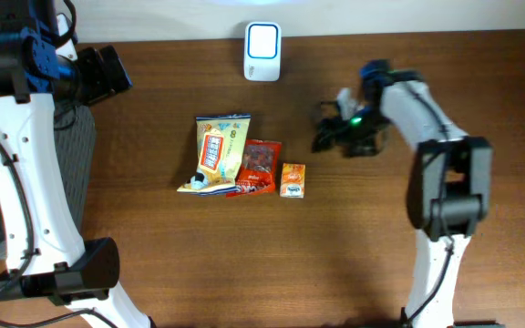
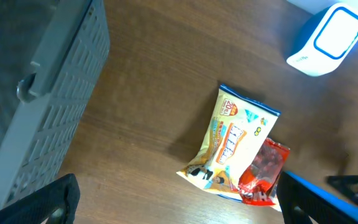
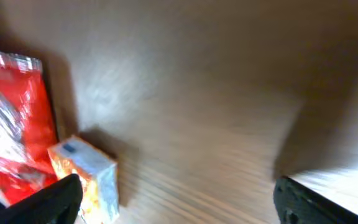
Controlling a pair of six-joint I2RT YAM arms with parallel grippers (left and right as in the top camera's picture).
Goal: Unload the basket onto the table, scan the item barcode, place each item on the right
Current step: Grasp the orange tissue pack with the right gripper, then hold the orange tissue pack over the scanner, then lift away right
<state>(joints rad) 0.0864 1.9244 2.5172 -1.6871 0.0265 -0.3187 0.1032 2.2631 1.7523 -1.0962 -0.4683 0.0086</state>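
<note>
So the right claw [image 3: 176, 186] is spread wide with nothing in it (the wrist view is blurry, but only bare table [image 1: 153, 273] and part of the orange box, by the left finger, show between the fingers). The left claw [image 2: 179, 196] is wide open and empty too, parked up at 10 o'clock near the grey basket [image 2: 48, 93].

From the right claw, the little orange box [image 1: 292, 179] sits at about 8 o'clock, just beside the red packet [image 1: 258, 167], which lies against the yellow snack bag [image 1: 215, 150]. The white scanner [image 1: 262, 52] stands at 12 o'clock on the table.

I'd guess the box is the easy pick: stiff card, flat sides. Pinch it across the narrow faces, keep the fingers off the barcode (can't see where it is yet), then turn that face to the scanner's window. The two bags look glossy and crinkly, so probably slippery and likely to fold over their codes.
</note>
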